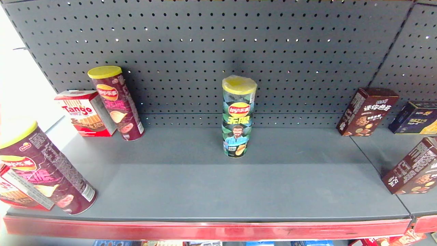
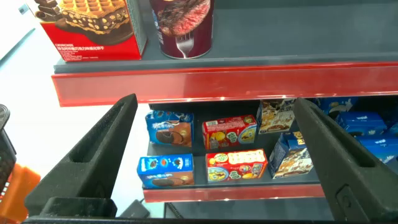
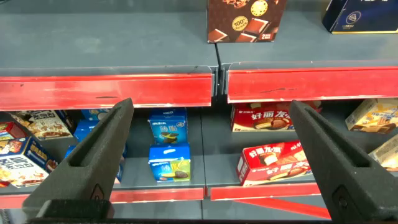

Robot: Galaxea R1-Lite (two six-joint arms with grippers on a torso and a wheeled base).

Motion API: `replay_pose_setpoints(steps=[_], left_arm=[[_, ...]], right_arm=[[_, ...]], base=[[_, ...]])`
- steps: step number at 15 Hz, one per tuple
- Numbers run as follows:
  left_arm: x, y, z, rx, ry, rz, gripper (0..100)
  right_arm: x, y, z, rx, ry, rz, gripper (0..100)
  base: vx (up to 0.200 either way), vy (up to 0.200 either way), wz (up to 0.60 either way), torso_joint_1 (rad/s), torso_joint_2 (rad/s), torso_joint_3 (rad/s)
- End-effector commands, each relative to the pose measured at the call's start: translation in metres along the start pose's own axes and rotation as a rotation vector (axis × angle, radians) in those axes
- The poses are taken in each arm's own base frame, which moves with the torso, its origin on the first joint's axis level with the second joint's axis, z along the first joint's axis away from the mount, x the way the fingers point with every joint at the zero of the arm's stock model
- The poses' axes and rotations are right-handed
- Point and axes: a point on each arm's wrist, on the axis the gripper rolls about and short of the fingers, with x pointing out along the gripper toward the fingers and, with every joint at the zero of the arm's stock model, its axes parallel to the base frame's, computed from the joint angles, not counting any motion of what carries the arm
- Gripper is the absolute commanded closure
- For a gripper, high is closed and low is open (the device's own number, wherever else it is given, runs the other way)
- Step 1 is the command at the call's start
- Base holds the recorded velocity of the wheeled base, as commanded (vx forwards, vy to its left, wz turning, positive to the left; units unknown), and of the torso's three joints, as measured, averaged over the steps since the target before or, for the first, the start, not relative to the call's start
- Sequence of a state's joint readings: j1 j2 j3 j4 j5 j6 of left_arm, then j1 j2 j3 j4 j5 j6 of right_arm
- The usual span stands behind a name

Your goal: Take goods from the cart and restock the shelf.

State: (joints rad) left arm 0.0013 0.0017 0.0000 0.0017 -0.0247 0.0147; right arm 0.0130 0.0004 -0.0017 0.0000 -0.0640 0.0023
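Note:
A green chips can with a yellow lid stands upright in the middle of the grey shelf, near the pegboard back. Two maroon chips cans stand at the left, one at the back and one at the front edge. My left gripper is open and holds nothing, below the shelf's red front lip. My right gripper is also open and holds nothing, facing the lower shelves beneath the red lip.
A red wafer box stands beside the back maroon can. Brown cookie boxes and a dark blue box stand at the right. Lower shelves hold blue boxes and red snack boxes.

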Motion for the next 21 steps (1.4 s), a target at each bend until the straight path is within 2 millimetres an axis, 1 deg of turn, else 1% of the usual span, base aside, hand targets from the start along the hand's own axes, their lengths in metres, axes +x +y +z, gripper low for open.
replay_pose_setpoints(steps=[1,9,21], left_arm=[[0.0,0.0,0.0,-0.001,0.0,0.0,0],[0.0,0.0,0.0,0.001,0.0,0.0,0],[0.0001,0.0,0.0002,-0.001,0.0,0.002,0]], right_arm=[[0.0,0.0,-0.0001,-0.001,0.0,0.0,0],[0.0,0.0,-0.0001,-0.001,0.0,0.002,0],[0.0,0.0,-0.0001,0.001,0.0,0.002,0]], base=[[0.0,0.0,0.0,0.0,0.0,0.0],[0.0,0.0,0.0,0.0,0.0,0.0],[0.0,0.0,0.6,0.004,0.0,0.004]])
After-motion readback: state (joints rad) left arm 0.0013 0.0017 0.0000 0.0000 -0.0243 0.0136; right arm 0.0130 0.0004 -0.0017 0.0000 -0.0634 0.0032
